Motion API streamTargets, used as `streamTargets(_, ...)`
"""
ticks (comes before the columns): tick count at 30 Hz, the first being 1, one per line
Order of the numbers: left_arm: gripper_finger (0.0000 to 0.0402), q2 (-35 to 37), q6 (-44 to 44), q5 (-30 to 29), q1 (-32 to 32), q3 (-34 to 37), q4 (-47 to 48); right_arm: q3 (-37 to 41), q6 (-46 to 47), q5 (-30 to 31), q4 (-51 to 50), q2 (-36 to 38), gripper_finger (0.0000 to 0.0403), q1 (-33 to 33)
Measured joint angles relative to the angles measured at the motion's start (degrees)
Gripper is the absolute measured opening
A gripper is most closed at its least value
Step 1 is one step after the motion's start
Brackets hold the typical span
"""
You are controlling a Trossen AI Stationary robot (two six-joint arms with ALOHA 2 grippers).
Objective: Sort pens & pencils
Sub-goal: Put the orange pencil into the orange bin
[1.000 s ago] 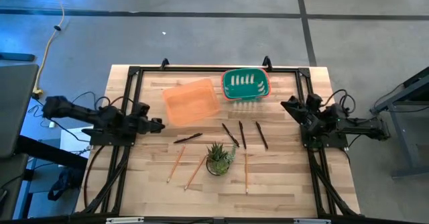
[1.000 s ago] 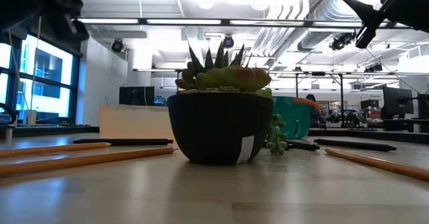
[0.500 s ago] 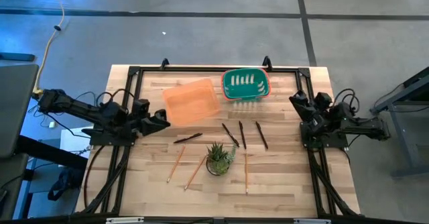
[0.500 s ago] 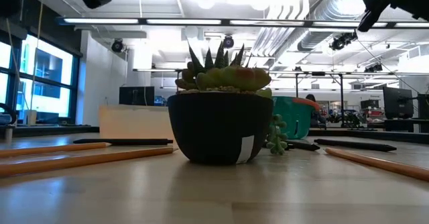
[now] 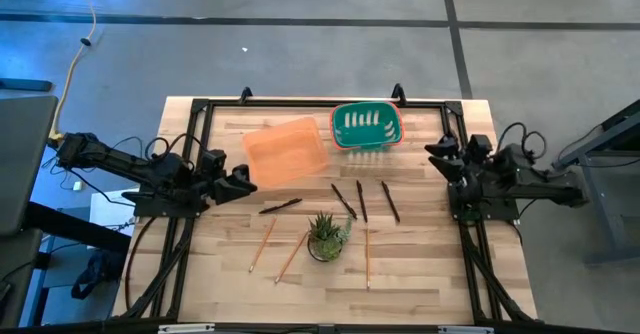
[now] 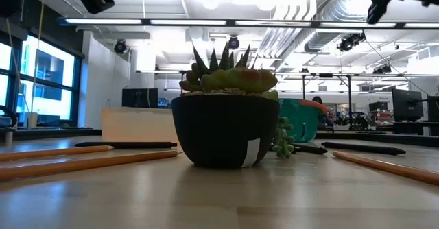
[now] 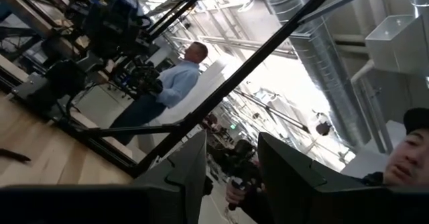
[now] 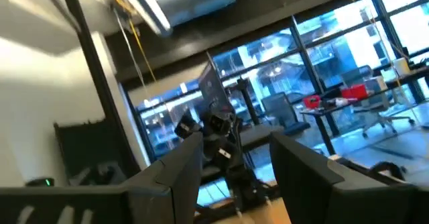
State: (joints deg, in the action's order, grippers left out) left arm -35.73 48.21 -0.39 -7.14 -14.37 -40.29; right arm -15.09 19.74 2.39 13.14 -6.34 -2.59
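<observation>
Several dark pens lie flat on the wooden table: one (image 5: 280,206) left of centre and three (image 5: 343,200) (image 5: 361,201) (image 5: 390,202) to its right. Three orange-tan pencils (image 5: 262,245) (image 5: 292,257) (image 5: 367,259) lie nearer the front edge, around a potted succulent (image 5: 326,236). My left gripper (image 5: 240,179) (image 7: 231,143) hovers open at the table's left side, raised and tilted up. At the right side my right gripper (image 5: 437,154) (image 8: 234,140) is open too, also raised. Neither holds anything.
An orange tray (image 5: 285,151) and a green basket (image 5: 366,126) stand at the far side of the table. A black frame (image 5: 200,109) runs along the table's edges. The succulent pot (image 6: 223,138) blocks the middle of the low view. People show in the room beyond.
Both grippers have risen a little from raised poses at the table's sides and rolled about their own axes, staying open. The left one has also reached a little toward the table's middle. Pens, pencils and containers have not moved.
</observation>
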Motion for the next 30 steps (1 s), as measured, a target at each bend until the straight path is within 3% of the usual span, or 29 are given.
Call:
streamTargets(5,0.0122,0.02,0.98,-0.27,0.0,0.0,1.09,-6.69,-3.86,-0.65,-9.29,-8.37,0.0165,0.0)
streamTargets(11,0.0122,-0.04,8.4,1.02,-0.02,0.0,9.38,-13.16,-4.37,-0.66,-18.64,-17.26,0.0165,0.0)
streamTargets(18,0.0122,-0.07,12.92,3.13,-0.02,0.04,12.02,-18.23,-4.36,-0.69,-18.55,-23.27,0.0165,0.0)
streamTargets(25,0.0122,-0.04,8.24,-1.99,-0.02,0.04,12.55,-20.64,-2.08,-0.74,-18.55,-25.69,0.0165,0.0)
streamTargets(30,0.0122,-0.04,14.38,-1.22,-0.06,0.04,12.73,-20.64,3.48,-1.15,-19.15,-25.54,0.0165,0.0)
